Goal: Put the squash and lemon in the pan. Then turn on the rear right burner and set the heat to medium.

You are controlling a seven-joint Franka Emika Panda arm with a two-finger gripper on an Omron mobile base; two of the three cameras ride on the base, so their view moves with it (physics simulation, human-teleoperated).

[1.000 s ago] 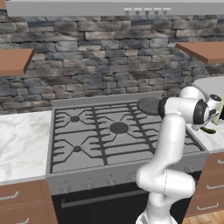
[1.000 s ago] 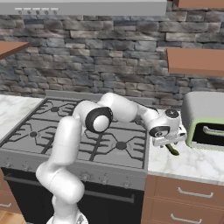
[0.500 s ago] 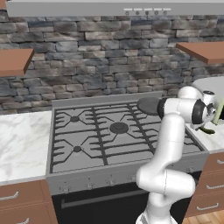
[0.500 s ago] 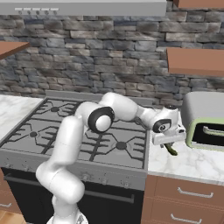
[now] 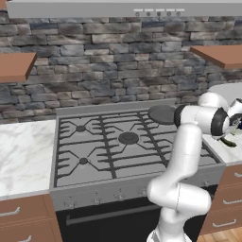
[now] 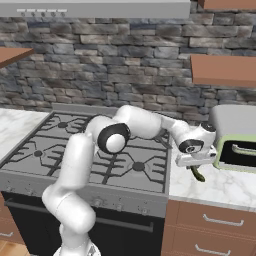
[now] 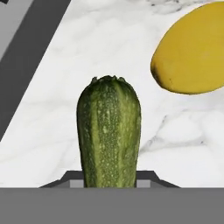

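The dark green squash lies on the white marble counter right of the stove, and my gripper is shut on it, one finger on each side of its near end. From the base views the squash pokes out beneath the hand, low over the counter. The yellow lemon rests a short way beyond and to one side of the squash. The dark round pan sits on the stove's rear right corner and covers the rear right burner.
A green toaster oven with a grey top stands on the counter just right of the hand. The stove's edge runs beside the squash. Wooden shelves hang on the stone wall above.
The jaws have come together on the squash. The hand has shifted slightly to the right, and the squash with it; the lemon stays where it was.
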